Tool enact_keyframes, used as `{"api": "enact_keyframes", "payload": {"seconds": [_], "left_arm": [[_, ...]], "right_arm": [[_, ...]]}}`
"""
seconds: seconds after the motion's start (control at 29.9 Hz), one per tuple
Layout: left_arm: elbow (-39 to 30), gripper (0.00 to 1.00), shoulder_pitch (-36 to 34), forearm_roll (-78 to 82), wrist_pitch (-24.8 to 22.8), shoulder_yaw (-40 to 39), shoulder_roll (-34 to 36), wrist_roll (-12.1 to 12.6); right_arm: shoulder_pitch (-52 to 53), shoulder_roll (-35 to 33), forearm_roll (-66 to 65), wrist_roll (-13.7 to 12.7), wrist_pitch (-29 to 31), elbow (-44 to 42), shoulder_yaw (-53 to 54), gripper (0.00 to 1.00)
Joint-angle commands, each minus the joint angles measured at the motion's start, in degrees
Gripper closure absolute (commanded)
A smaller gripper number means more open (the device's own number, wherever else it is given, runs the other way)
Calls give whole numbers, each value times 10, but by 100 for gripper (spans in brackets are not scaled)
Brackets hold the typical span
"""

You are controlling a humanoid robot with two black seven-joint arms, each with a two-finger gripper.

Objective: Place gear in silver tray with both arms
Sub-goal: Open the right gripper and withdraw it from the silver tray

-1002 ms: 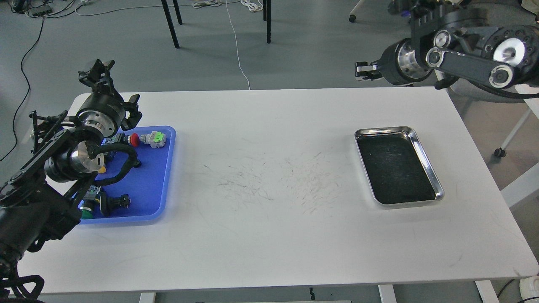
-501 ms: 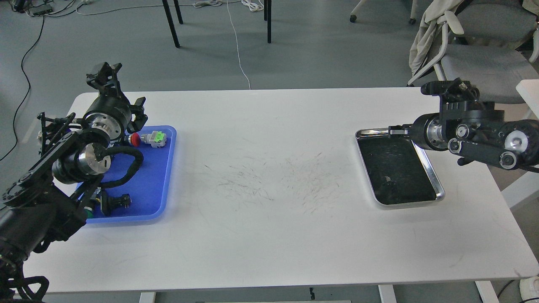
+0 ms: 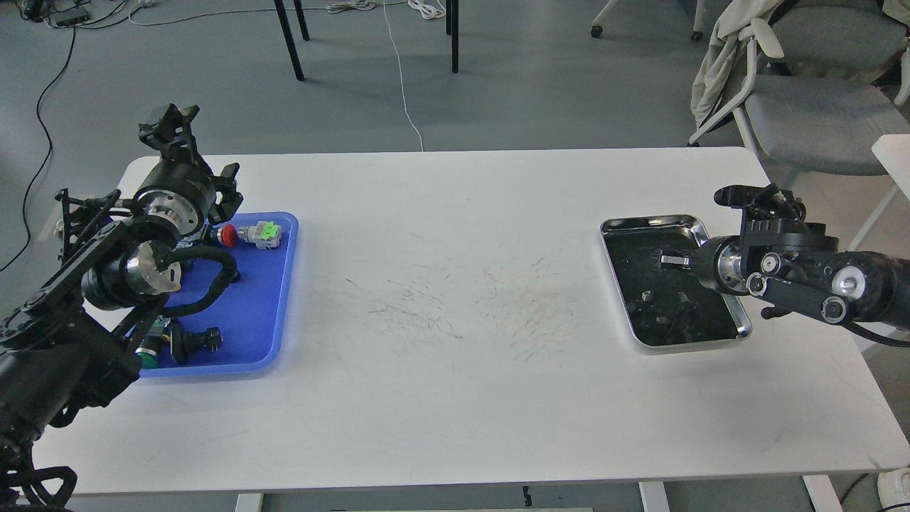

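Head view, looking forward and down onto a white table (image 3: 455, 398) marked with fine dark scratches at its centre. At 3 o'clock lies the silver tray (image 3: 725, 313), a shiny rectangular metal tray with rounded corners, a raised rim and a dark scratched bottom. The right arm enters from 3 o'clock and reaches across the tray's right rim; the right gripper (image 3: 672, 260) sits over the upper half of the tray bottom, its tip seen small and end-on, so whether it is released or clenched cannot be told. No gear can be made out with certainty in the tray or at the gripper tip; dark shapes on the tray bottom may be reflections. At 9 o'clock rests a blue plastic tray (image 3: 281, 284), partly covered by the left arm. In it lie a red-capped push-button switch (image 3: 249, 235) with a green block at the 12 o'clock end, and a small black component (image 3: 195, 343) near the 6 o'clock end. The left gripper (image 3: 170, 128) points toward 12 o'clock beyond the blue tray's far edge; its fingers cannot be told apart. A grey office chair (image 3: 803, 107) stands on the floor at 1 o'clock.
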Motion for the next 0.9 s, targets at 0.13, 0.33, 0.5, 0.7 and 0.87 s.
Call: {"api": "enact_keyframes", "payload": {"seconds": [0.13, 0.33, 0.5, 0.7, 0.87], "left_arm": [[0, 2, 0, 0, 0, -1, -1, 0], [1, 2, 0, 0, -1, -1, 1, 0], [2, 2, -2, 0, -2, -1, 3, 0], [2, 2, -9, 2, -1, 1, 6, 5], [1, 2, -11, 3, 0, 2, 21, 10]], "right_arm": [[1, 8, 1, 0, -1, -5, 3, 80], [3, 8, 5, 0, -1, -5, 13, 24], [4, 0, 10, 0, 6, -2, 58, 5], [7, -13, 12, 1, 6, 1, 146, 5], [-2, -33, 13, 10, 1, 6, 258, 5]]}}
